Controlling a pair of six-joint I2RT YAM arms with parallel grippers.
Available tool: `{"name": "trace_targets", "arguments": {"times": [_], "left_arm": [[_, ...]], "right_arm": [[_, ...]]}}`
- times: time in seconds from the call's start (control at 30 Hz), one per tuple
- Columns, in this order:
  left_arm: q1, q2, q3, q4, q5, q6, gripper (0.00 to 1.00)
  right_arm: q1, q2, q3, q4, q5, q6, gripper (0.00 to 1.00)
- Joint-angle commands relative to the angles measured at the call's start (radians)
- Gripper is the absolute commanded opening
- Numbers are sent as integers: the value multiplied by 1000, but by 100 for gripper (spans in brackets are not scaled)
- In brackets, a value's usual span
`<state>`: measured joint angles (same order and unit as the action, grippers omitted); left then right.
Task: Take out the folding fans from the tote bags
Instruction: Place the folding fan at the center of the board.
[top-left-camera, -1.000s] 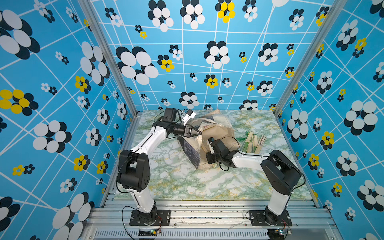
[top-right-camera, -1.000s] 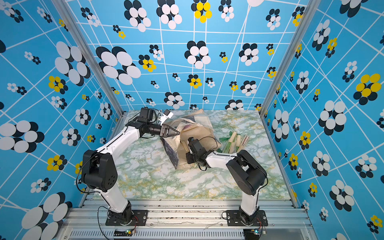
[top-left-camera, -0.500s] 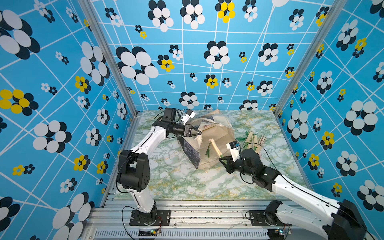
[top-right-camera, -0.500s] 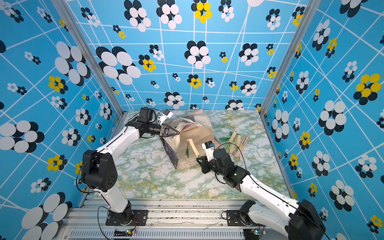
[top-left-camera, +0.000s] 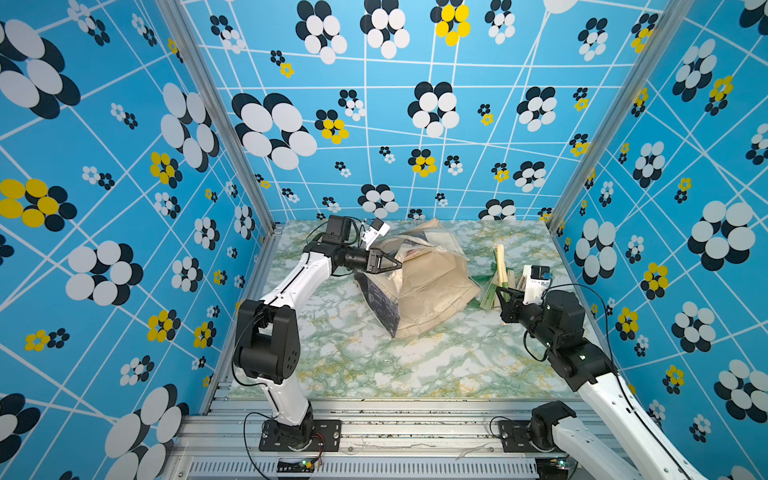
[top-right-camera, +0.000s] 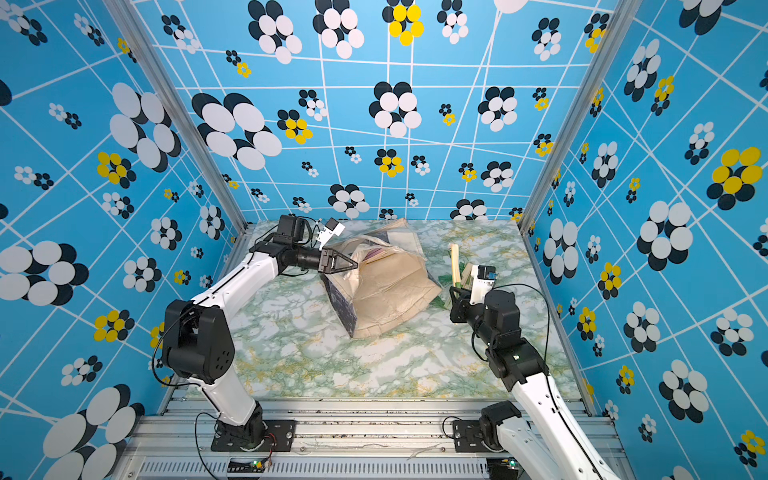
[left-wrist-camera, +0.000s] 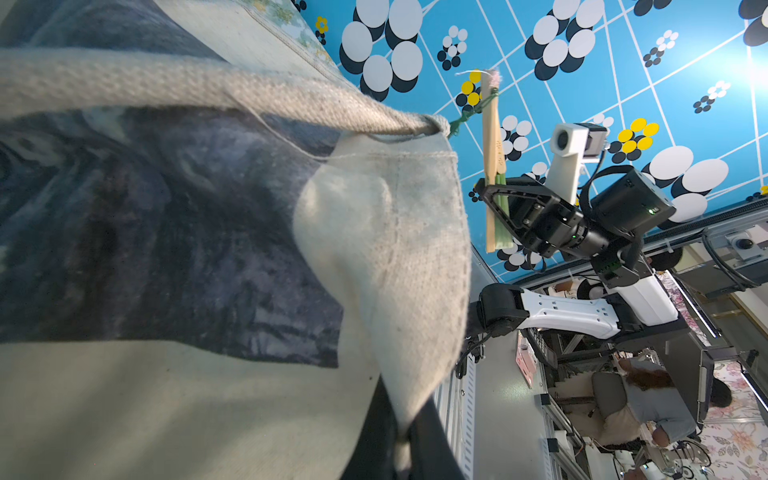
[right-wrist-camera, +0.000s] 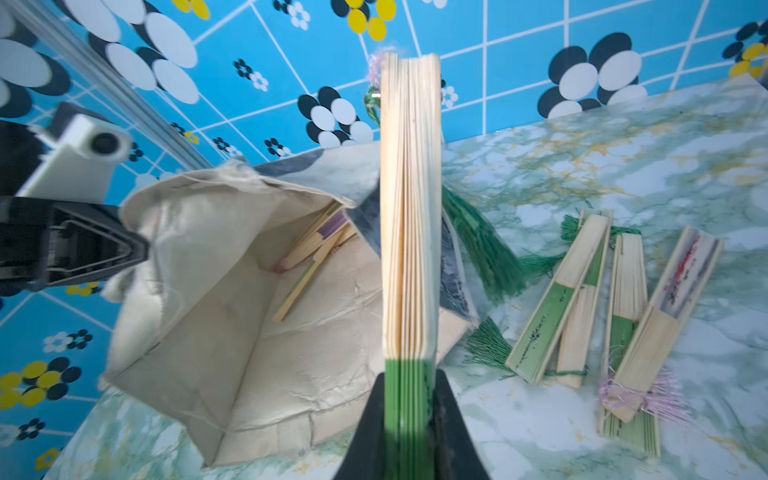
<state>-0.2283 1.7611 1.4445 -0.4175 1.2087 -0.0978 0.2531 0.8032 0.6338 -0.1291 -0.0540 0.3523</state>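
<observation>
Pincers first: right pincer (right-wrist-camera: 409, 376) clamped on green end of held fan (right-wrist-camera: 409, 208), lifted clear of bag, near pile (right-wrist-camera: 577, 316); left pincer (top-left-camera: 395, 262) pinching tote bag (top-left-camera: 432, 291) rim, holding mouth open. We judge step: carry-out. Next we set it down low w/ pile on table (right-wrist-camera: 623, 145), release, return for fans inside bag (right-wrist-camera: 320, 239).

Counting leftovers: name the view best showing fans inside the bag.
Right wrist view: it looks into the tote bag, fans lying inside. Top views give a mere glimpse; left wrist shows only the bag's outside.
</observation>
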Motion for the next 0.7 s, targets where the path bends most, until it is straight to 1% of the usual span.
{"name": "trace_targets", "arguments": {"times": [0.0,0.1,0.2,0.33,0.37,0.43,0.5,0.53,0.57,0.6,0.67], "left_arm": [[9,-35,4,13,37,-2,0],[7,-35,2,15,38,-5,0],[3,-40,-2,20,39,-5,0],[0,-46,-6,19,38,-6,0],[0,-48,-7,20,39,-6,0],[-3,-53,-8,17,36,-6,0],[-2,-57,-12,17,34,-6,0],[-4,-59,-13,17,32,-6,0],[-4,-60,-13,17,33,-6,0],[-5,-63,-15,17,31,-6,0],[-5,-66,-15,16,28,-6,0]], "right_arm": [[-52,119,17,120,18,1,11],[-94,252,10,275,7,25,10],[-117,403,33,383,1,31,10],[-129,587,102,415,43,29,10],[-162,639,125,411,45,33,11],[-176,727,172,385,48,38,11],[-179,816,226,347,51,31,15],[-185,851,256,319,40,45,18],[-193,886,286,295,-7,52,22],[-193,908,309,270,-5,55,25],[-196,925,322,236,31,95,37]]}}
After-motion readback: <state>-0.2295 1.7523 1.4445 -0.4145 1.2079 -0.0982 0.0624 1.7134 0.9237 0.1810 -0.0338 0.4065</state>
